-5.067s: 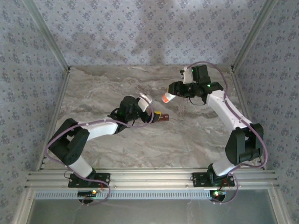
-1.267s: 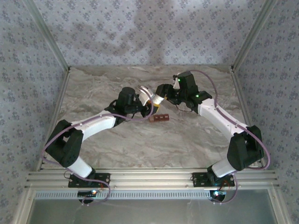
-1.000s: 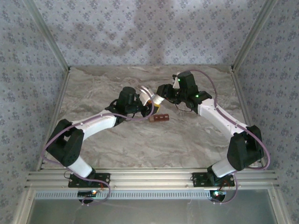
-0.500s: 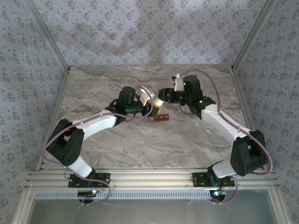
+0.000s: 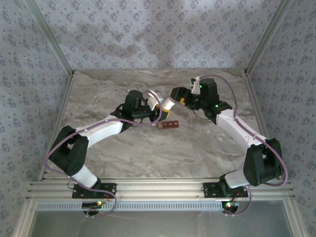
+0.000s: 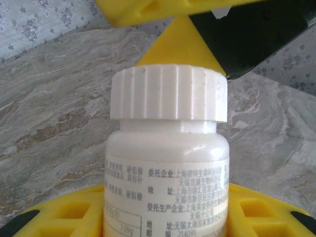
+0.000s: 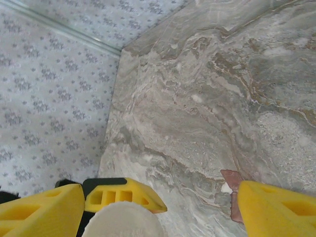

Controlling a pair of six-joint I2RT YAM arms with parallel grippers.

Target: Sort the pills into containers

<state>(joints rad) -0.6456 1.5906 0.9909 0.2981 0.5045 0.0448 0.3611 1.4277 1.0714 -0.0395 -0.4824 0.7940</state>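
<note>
Since the table is bare, smooth marble, anything light resting on it is likely to slide when nudged. The left gripper is clamped on the body of a white bottle, held tilted above the table's centre. The bottle is smooth, rigid plastic and probably light. The right gripper stands wide, one finger on each side of the bottle top. The containers, a small rigid red-brown strip, lie flat just in front of the bottle; steady them by the long sides. The ribbed cap gives the best twisting grip and blocks access. No pills are visible.
</note>
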